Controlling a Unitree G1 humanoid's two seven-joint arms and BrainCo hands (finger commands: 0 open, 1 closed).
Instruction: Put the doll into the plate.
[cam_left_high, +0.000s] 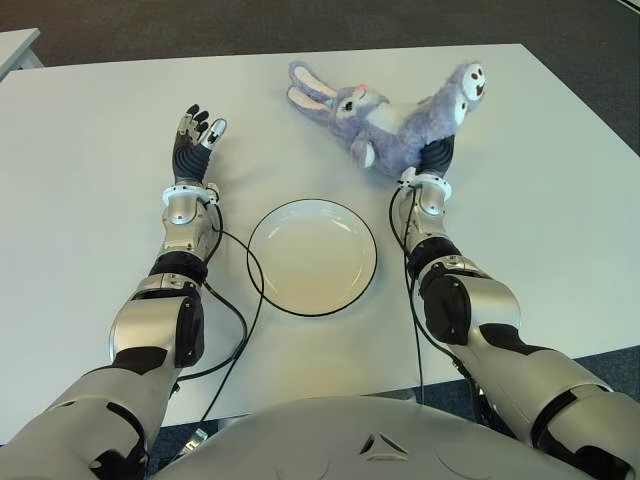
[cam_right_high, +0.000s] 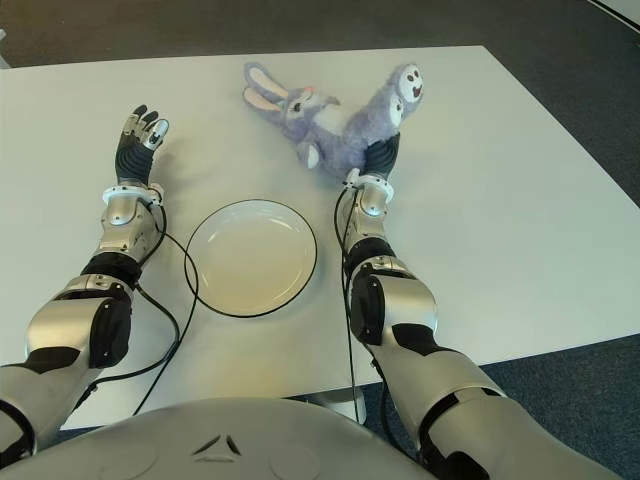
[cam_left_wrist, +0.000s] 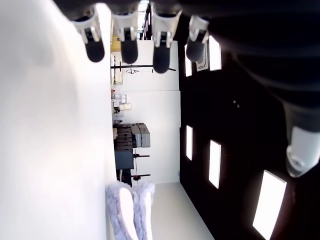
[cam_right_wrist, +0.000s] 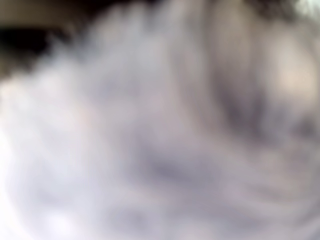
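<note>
Nearest, the plate (cam_left_high: 312, 257) sits bare while the right hand (cam_left_high: 436, 158) digs into the doll (cam_left_high: 395, 122), grip hidden, and the left hand (cam_left_high: 195, 135) lies slack-fingered.

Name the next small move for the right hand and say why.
Probably lift. The right hand is buried under the plush rabbit, whose fur fills its wrist view, so a grip cannot be confirmed. The plate sits empty nearer the robot. The left hand is open beside it.
</note>
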